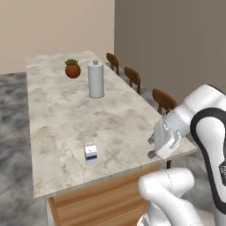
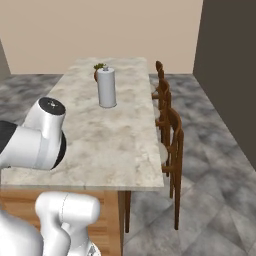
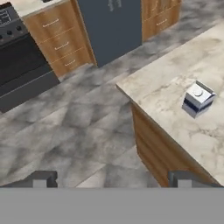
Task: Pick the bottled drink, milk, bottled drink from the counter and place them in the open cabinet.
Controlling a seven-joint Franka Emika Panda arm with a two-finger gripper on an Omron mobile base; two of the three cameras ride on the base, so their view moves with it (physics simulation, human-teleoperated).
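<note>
Beige veined marble-look counter [image 1: 66, 110] runs up the left base view; left of centre, low in the frame, stands the small white carton of milk [image 1: 91, 152] with blue panels, upright and alone. At right my gripper [image 3: 111, 178] hangs wide and empty. I'd swing over the carton, square both fingers on its flat sides, then descend.

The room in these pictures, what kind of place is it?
Most likely a home kitchen, rendered. A long marble-look counter has wooden chairs along one side, a milk carton stands on it, and a black stove sits beside wooden drawers.
</note>
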